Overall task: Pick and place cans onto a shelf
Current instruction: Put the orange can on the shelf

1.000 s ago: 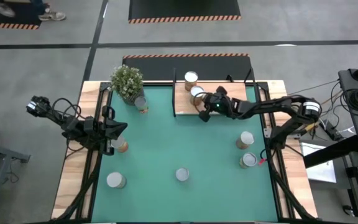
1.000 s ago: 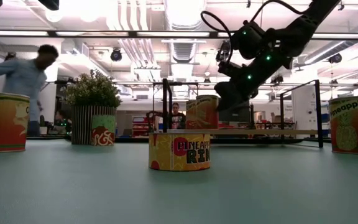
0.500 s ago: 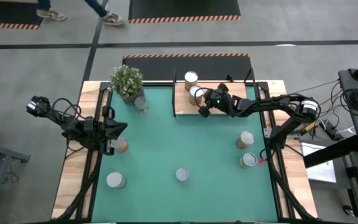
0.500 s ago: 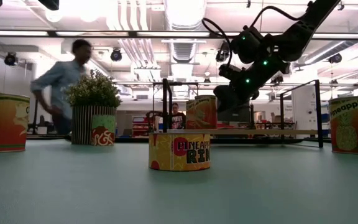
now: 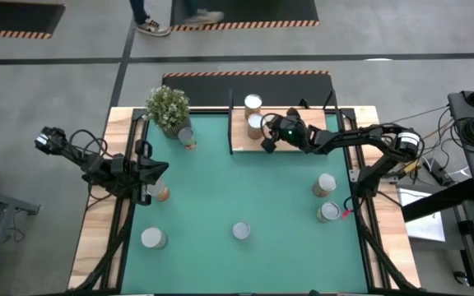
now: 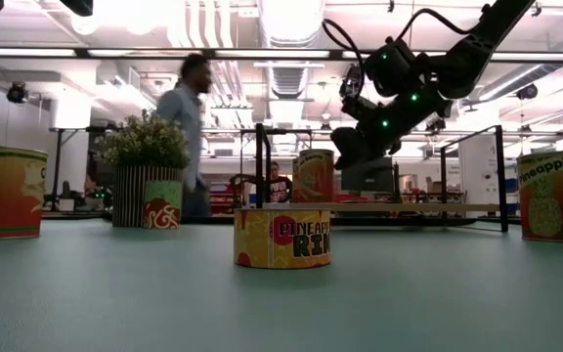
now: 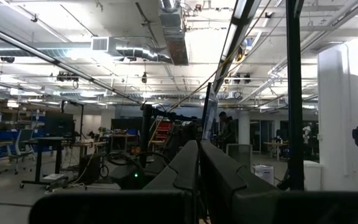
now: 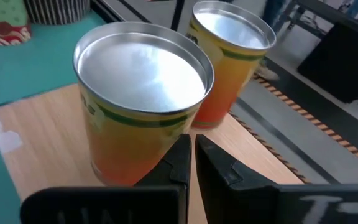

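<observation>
Two cans on shelf: one can just left of the right gripper, a second can farther back, both upright on the light-wood shelf.
Right gripper: over the shelf at the table's far side, its fingers pressed together, tips just in front of the nearer shelf can, holding nothing.
Right wrist view: the two shelf cans stand close beside each other, the farther can behind the nearer.
Left gripper: waits at the table's left edge, fingers together, beside a can on the green mat.
Other cans on mat: one by the potted plant at far left, one near left, one near centre, two at right and.
Low view: centre can stands upright in front, the right gripper raised above the shelf board.
Person: in the room behind the table, beyond the plant.
</observation>
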Robot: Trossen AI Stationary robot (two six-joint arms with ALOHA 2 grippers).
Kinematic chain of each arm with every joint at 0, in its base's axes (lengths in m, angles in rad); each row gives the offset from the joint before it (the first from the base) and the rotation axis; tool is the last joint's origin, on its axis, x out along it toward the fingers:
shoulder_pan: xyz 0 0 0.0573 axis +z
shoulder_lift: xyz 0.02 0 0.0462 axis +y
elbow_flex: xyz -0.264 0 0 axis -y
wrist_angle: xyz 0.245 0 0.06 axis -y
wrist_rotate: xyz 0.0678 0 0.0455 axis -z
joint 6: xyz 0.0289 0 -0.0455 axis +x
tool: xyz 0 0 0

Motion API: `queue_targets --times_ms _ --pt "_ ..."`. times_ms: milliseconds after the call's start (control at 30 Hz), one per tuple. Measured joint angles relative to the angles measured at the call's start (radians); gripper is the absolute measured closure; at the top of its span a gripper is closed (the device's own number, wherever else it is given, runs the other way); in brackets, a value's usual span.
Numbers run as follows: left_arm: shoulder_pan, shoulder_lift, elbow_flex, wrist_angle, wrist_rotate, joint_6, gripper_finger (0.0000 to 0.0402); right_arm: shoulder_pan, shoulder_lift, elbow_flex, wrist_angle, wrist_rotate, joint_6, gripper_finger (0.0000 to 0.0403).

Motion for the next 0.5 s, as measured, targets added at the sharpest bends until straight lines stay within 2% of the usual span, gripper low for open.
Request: queue_targets --times_ms 500 --pt "0.0 0.0 0.0 0.0 0.0 0.0 0.0402 0.001 0.0 0.0 0.027 -0.013 -0.017 0.039"
